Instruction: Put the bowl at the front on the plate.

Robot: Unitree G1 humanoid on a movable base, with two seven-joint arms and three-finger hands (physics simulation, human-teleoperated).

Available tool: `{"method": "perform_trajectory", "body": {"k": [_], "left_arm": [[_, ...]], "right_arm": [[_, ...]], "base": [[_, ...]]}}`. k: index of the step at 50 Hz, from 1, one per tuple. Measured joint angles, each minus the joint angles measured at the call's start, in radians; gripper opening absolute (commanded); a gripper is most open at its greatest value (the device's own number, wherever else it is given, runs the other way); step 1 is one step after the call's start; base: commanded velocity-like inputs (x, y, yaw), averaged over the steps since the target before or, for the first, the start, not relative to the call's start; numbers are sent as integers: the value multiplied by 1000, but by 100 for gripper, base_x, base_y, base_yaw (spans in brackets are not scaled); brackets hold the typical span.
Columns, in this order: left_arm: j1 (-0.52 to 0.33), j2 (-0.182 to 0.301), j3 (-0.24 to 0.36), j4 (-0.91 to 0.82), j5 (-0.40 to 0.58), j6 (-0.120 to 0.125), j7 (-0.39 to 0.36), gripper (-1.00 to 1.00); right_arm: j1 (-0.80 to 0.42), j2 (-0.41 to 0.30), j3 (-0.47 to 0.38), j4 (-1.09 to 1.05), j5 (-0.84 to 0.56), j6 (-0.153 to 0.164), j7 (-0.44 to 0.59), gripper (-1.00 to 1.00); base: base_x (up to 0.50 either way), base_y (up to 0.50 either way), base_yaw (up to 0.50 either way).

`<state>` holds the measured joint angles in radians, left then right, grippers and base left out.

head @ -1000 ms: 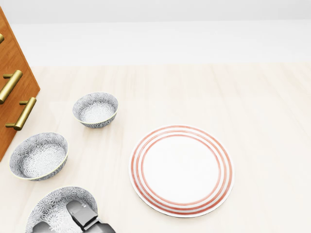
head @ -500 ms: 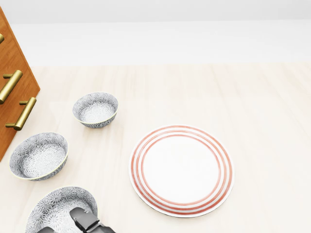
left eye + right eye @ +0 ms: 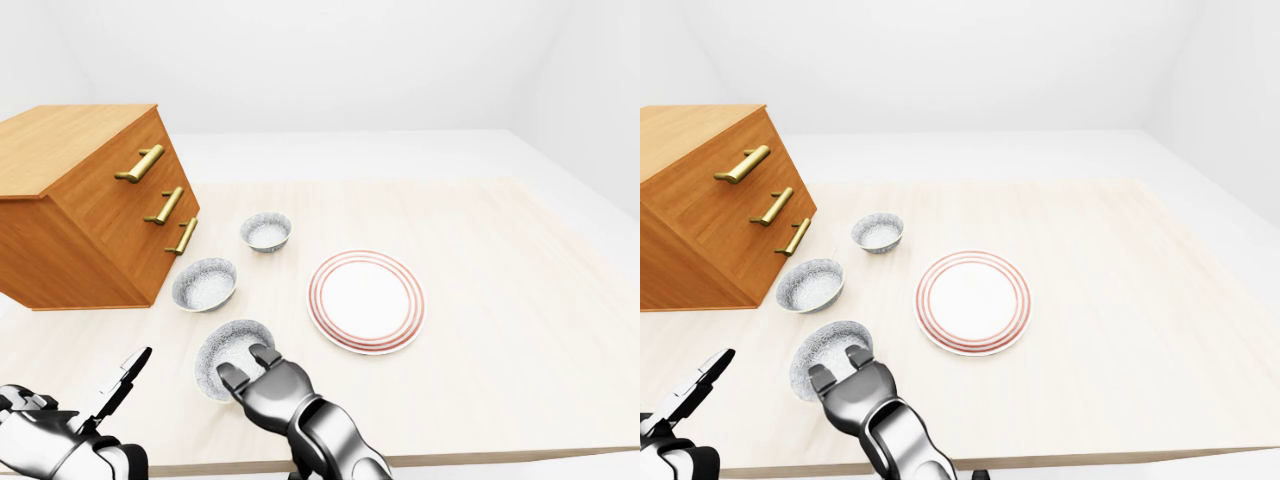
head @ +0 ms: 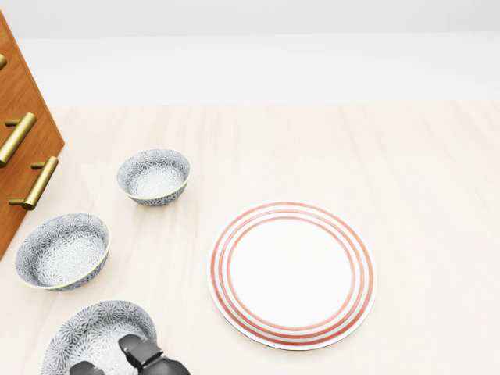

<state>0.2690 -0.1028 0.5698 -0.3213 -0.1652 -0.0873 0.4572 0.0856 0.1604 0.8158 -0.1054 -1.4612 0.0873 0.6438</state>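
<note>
Hanging open at the lower left of the left-eye view, the left hand (image 3: 70, 420) has its dark fingers spread and touches nothing. It is well apart from the bowls and seems to play no part in this step.

Above it stands the wooden chest of drawers (image 3: 90, 205) with brass handles. Just to its right a patterned grey bowl (image 3: 204, 283) sits on the pale table (image 3: 500, 300).

The front bowl (image 3: 228, 350) is the one the task concerns. It lies lowest in the view, near the table's edge, and looks to rest flat on the wood, not yet raised.

The right hand (image 3: 265, 385) is at this bowl's near rim, with both fingers reaching over the rim into the hollow. Over the last second its fingers have slid a little lower and rightward in the head view, while the bowl has stayed where it was. I judge that the hand is settling its hold, not lifting. Whether the fingers are truly clamped on the rim or only resting there, I cannot tell, since the underside is hidden.

A third, smaller bowl (image 3: 266, 230) stands further up the view. To the right lies the red-ringed plate (image 3: 366, 301), bare and close to the front bowl. The carry looks short once the grip is firm.
</note>
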Motion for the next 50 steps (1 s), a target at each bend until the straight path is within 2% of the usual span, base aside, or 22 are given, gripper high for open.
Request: {"method": "perform_trajectory", "body": {"k": [17, 37, 47, 48, 49, 50], "left_arm": [[-3, 2, -3, 15, 1, 0, 1, 100], [0, 2, -5, 12, -4, 0, 0, 100], [0, 1, -4, 9, -4, 0, -2, 100], [1, 1, -4, 8, -4, 0, -3, 100], [1, 1, -3, 6, -5, 0, -3, 100], [0, 1, -3, 7, -4, 0, -3, 100]], "right_arm": [[-32, 31, -42, 89, 10, 0, 3, 100], [-81, 56, -86, 171, -91, 0, 38, 100], [-115, 81, -114, 237, -94, 0, 34, 100], [-120, 85, -117, 245, -94, 0, 34, 15], [-126, 89, -120, 248, -97, 0, 29, -100], [-133, 94, -124, 252, -99, 0, 22, -100]], "base": [[0, 0, 0], [0, 0, 0], [0, 0, 0], [0, 0, 0], [0, 0, 0], [0, 0, 0]]}}
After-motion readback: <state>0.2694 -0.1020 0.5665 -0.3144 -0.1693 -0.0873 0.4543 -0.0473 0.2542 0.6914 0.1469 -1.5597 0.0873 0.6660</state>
